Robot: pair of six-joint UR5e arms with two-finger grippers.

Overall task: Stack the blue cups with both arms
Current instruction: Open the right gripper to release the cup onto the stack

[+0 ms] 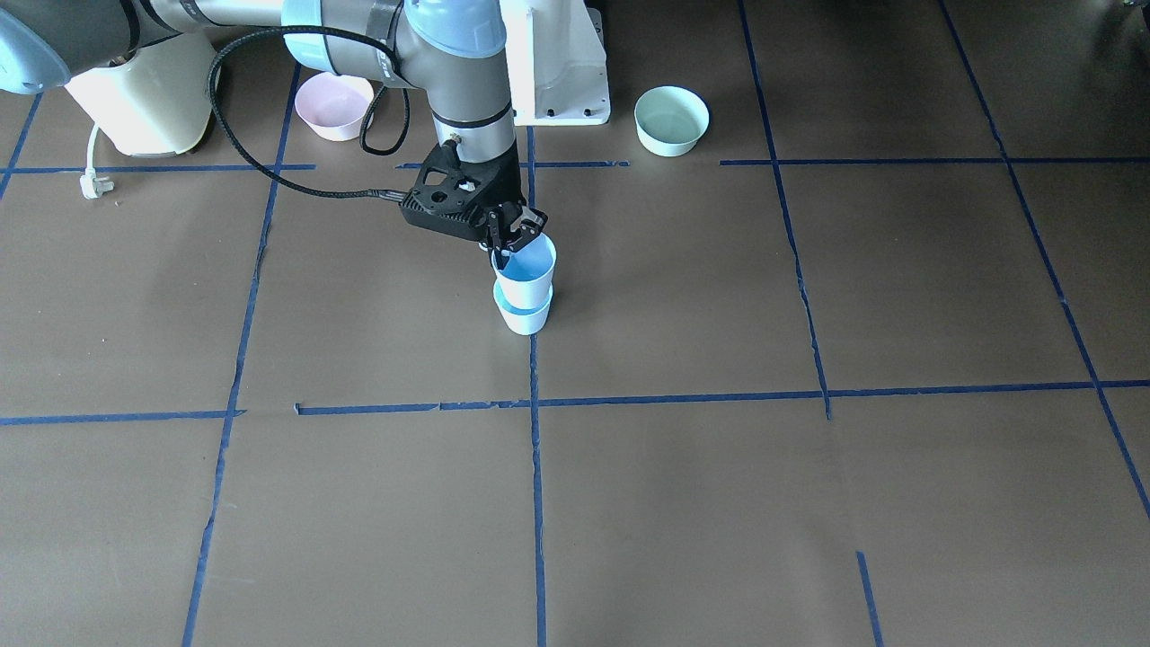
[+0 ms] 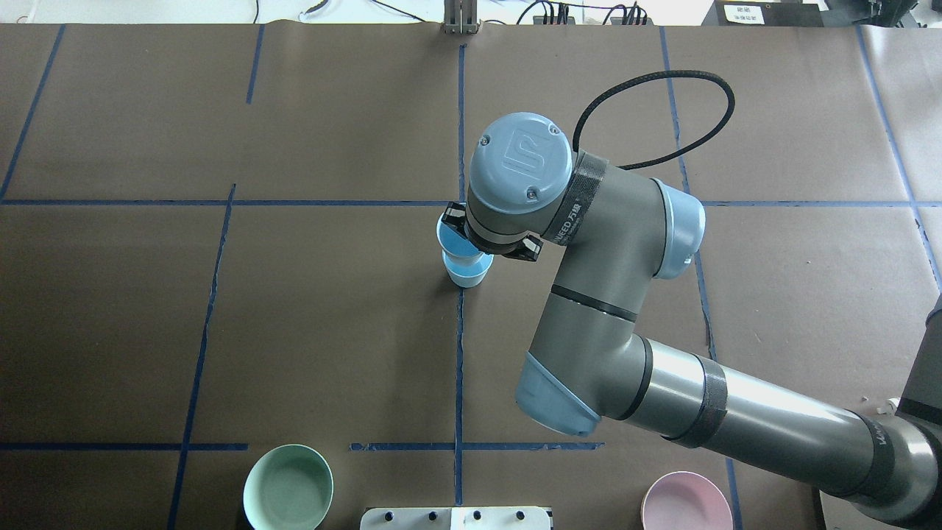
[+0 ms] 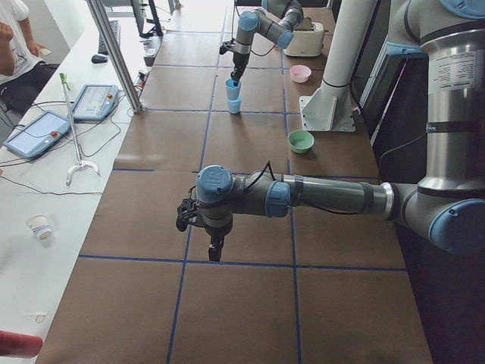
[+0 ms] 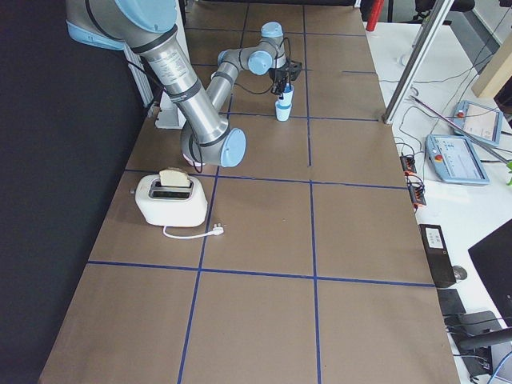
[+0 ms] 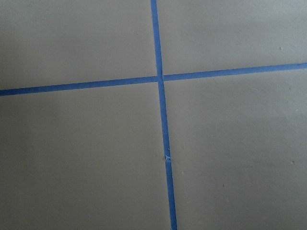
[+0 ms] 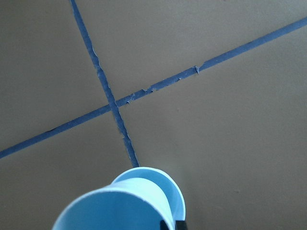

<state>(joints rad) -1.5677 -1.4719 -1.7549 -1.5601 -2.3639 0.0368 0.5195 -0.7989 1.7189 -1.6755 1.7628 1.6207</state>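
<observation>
Two pale-blue cups stand one over the other near the table's middle. The upper cup has its base in the mouth of the lower cup, which stands on the table. My right gripper is shut on the upper cup's rim, one finger inside and one outside. In the overhead view the wrist hides most of the gripper; the upper cup and lower cup show beside it. The right wrist view shows the upper cup close up. My left gripper hangs over bare table far from the cups; I cannot tell whether it is open or shut.
A pink bowl and a pale green bowl flank the white pedestal at the robot's side. A cream toaster with a loose plug stands beyond the pink bowl. Blue tape lines cross the brown table.
</observation>
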